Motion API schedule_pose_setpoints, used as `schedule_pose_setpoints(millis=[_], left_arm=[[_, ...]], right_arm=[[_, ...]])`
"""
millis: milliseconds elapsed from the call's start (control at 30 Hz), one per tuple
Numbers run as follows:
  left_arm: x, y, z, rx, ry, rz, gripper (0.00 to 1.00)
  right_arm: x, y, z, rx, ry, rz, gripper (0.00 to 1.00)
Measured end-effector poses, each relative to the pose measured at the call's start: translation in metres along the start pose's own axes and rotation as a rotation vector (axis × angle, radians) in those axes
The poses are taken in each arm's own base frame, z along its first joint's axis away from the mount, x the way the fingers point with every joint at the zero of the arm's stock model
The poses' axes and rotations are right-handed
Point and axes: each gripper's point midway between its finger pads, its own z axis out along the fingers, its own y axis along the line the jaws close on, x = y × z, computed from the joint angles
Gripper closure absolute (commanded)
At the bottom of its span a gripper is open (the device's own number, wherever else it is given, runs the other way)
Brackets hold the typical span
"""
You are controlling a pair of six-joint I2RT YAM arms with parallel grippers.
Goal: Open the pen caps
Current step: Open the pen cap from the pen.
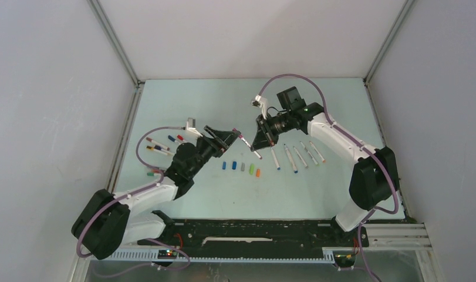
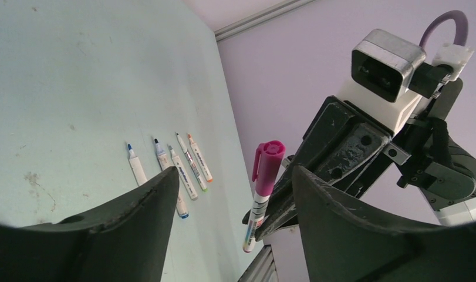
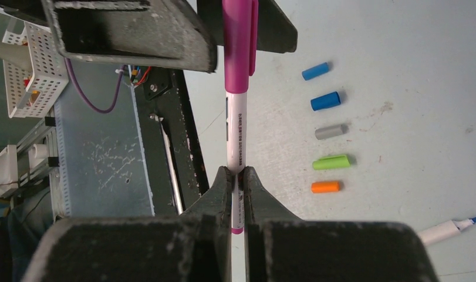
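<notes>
My right gripper (image 3: 238, 176) was pressed onto the white barrel of the magenta pen (image 3: 236, 129), pinching it near its tail end and holding it in the air above the table (image 1: 317, 94). In my right wrist view the pen ran straight up toward 12 o'clock. Its magenta cap (image 3: 238, 41) was on and sat between the two fingers of my left gripper (image 2: 234, 171). That gripper was spread wide, with a finger on each side of the cap, and I could not tell whether either finger touched it. In the top view the two grippers met tip to tip over the middle of the table. Five loose caps (image 1: 243, 167) lay in a row at about 6 o'clock of the held pen: two blue, one grey, one green and one orange. Five uncapped pens (image 1: 300, 157) lay side by side at about 4 o'clock of my right gripper. More pens (image 1: 159, 145) with coloured ends lay at 9 o'clock of my left gripper.
</notes>
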Motion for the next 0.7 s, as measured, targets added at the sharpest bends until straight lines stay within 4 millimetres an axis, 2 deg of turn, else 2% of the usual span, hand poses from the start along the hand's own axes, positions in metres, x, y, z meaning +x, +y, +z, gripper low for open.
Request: schedule_pose_setpoints(millis=[233,400,467,633,667,700], left_arm=[[0.003,-0.004,0.005,0.001,0.013,0.003,0.39],[0.002,-0.014,0.009,0.010,0.020,0.029,0.52],[0.003,-0.014,0.010,0.004,0.024,0.040,0.60],[0.007,-0.008,0.009,-0.021,0.041,0.071,0.96],[0.007,-0.007,0.009,-0.022,0.042,0.072,0.99],[0.007,-0.008,0.009,-0.021,0.042,0.073,1.00]], right_arm=[[0.000,0.003,0.001,-0.012,0.001,0.006,1.00],[0.002,0.005,0.005,-0.021,0.011,0.004,1.00],[0.004,0.007,0.008,-0.027,0.020,0.004,1.00],[0.007,0.008,0.014,-0.036,0.034,0.006,1.00],[0.007,0.007,0.014,-0.032,0.037,0.006,1.00],[0.008,0.006,0.015,-0.030,0.039,0.005,0.94]])
